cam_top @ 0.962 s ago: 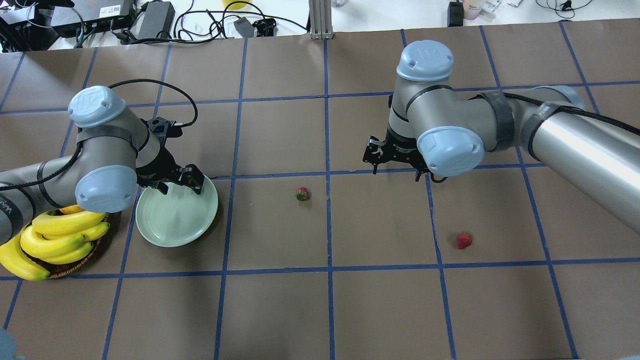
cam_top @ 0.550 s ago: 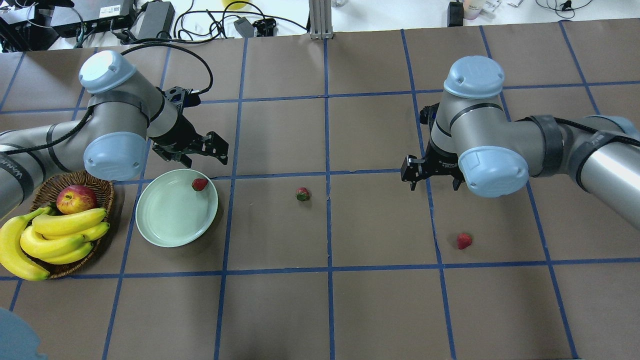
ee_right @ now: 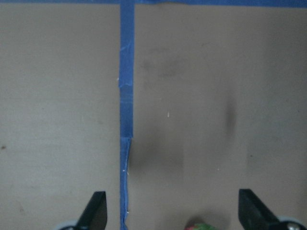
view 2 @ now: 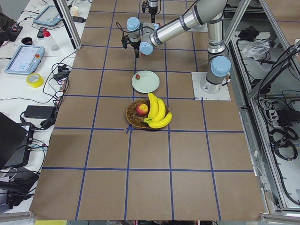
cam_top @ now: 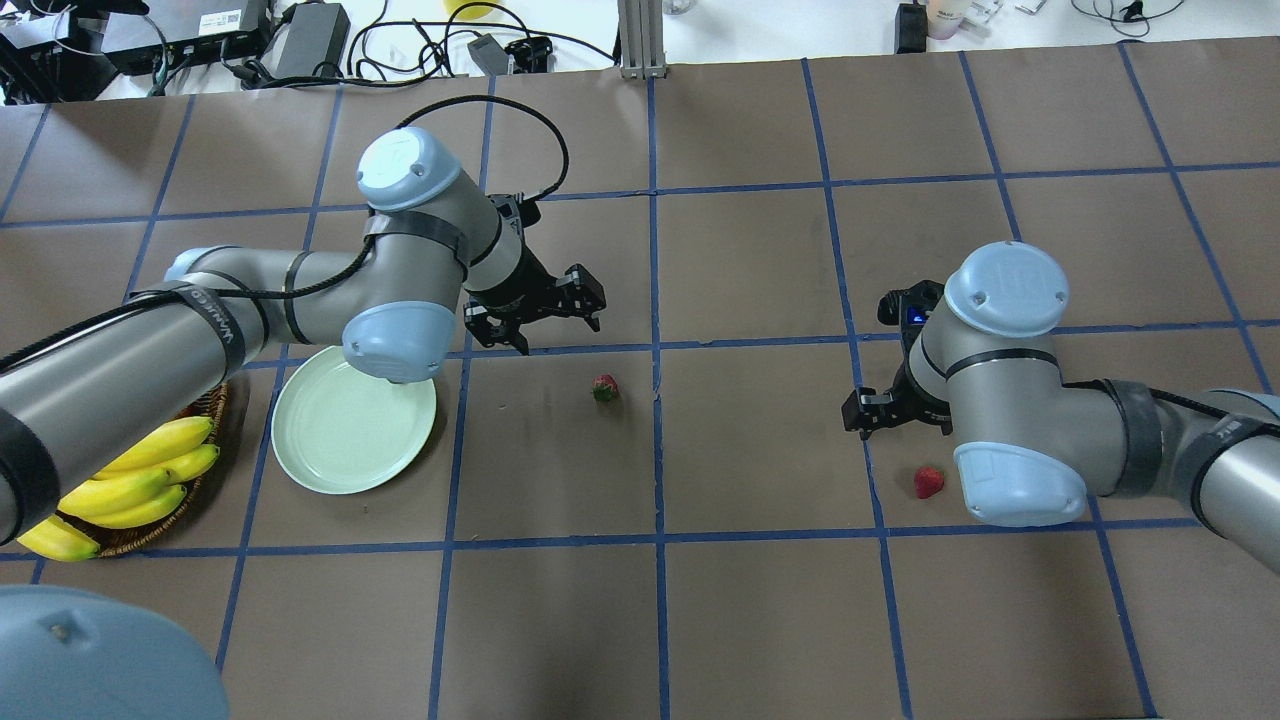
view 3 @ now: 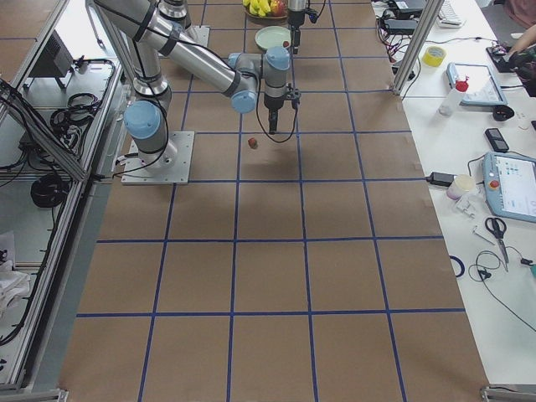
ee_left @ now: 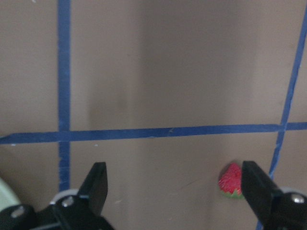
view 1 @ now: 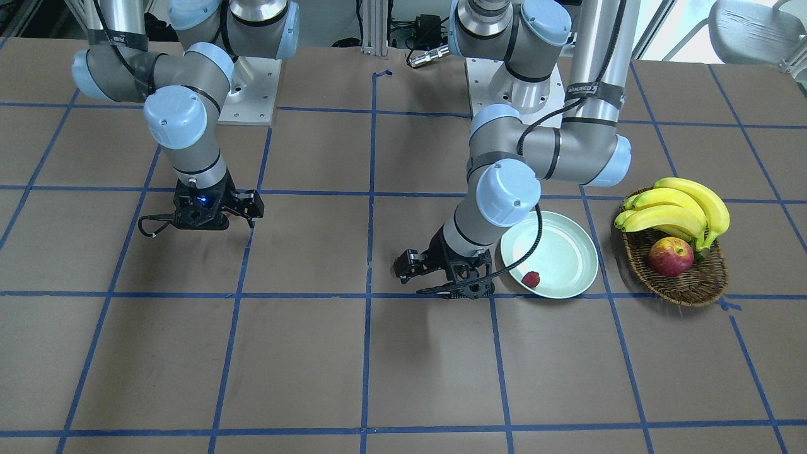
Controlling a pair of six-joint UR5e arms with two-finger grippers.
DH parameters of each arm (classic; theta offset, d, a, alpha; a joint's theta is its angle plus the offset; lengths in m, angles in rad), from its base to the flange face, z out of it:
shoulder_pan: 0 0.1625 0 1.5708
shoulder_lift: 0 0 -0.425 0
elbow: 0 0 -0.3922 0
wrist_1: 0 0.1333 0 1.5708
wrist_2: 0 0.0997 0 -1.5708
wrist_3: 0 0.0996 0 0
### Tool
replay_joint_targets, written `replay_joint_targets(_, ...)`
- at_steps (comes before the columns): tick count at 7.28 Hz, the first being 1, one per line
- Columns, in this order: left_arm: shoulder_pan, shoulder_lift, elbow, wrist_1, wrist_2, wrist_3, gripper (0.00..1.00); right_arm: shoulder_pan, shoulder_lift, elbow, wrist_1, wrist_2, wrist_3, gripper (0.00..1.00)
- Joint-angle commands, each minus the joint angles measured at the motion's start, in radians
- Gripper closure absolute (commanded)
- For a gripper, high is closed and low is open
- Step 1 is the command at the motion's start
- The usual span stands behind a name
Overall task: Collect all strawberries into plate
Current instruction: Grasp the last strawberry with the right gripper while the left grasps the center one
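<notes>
The pale green plate [cam_top: 340,440] lies left of centre; in the front-facing view [view 1: 558,252] one strawberry [view 1: 531,279] lies in it by the rim. A second strawberry [cam_top: 604,387] lies on the table mid-field. My left gripper [cam_top: 545,315] hovers open just left of and behind it; in the left wrist view this berry [ee_left: 231,180] sits by the right fingertip [ee_left: 256,184]. A third strawberry [cam_top: 928,482] lies at the right. My right gripper [cam_top: 872,418] is open and empty, close beside it; the berry [ee_right: 201,225] peeks in at the right wrist view's bottom edge.
A brown wicker basket [view 1: 690,287] with bananas [view 1: 678,208] and a red-yellow apple [view 1: 670,256] stands just beyond the plate on my left. The left arm's elbow [cam_top: 392,340] hangs over the plate's rim. Cables and boxes line the far table edge.
My left gripper left a strawberry in the plate, rose and moved right to the middle strawberry. My right arm swung right and nearer, toward the right-hand strawberry.
</notes>
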Motion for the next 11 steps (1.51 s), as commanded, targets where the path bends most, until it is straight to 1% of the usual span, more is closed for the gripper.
replay_joint_targets(1,-0.084,-0.053,0.049,0.008,0.06,-0.153,0.0,-0.029,-0.015,0.073,-0.024,-0.006,-0.019,0.07)
replay_joint_targets(2,-0.115,-0.067,0.059,0.005,0.088,-0.162,0.0,-0.058,-0.017,0.078,-0.02,-0.003,-0.019,0.11)
replay_joint_targets(3,-0.144,-0.072,0.057,-0.02,0.184,-0.141,0.0,-0.083,-0.017,0.08,-0.009,-0.001,-0.02,0.23)
replay_joint_targets(4,-0.152,-0.051,0.053,-0.041,0.204,-0.065,0.0,-0.088,-0.017,0.081,0.003,0.002,-0.02,0.35)
replay_joint_targets(5,-0.152,-0.054,0.046,-0.041,0.207,-0.017,0.0,-0.088,-0.017,0.08,0.028,0.011,-0.02,0.51)
replay_joint_targets(6,-0.152,-0.057,0.043,-0.041,0.205,-0.027,0.0,-0.088,-0.017,0.08,0.034,0.011,-0.026,0.55)
replay_joint_targets(7,-0.152,-0.067,0.039,-0.041,0.204,-0.029,0.11,-0.089,-0.017,0.075,0.07,0.014,-0.031,0.59)
replay_joint_targets(8,-0.152,-0.067,0.031,-0.041,0.204,-0.02,0.18,-0.088,-0.017,0.072,0.072,0.015,-0.03,0.59)
replay_joint_targets(9,-0.152,-0.069,0.022,-0.041,0.202,-0.028,0.27,-0.088,-0.017,0.057,0.088,0.014,-0.03,0.63)
replay_joint_targets(10,-0.152,-0.069,0.013,-0.04,0.195,-0.028,0.37,-0.086,-0.018,0.014,0.139,0.014,-0.028,0.67)
replay_joint_targets(11,-0.152,-0.067,0.013,-0.04,0.195,-0.028,0.69,-0.08,-0.015,-0.047,0.204,0.015,-0.01,0.69)
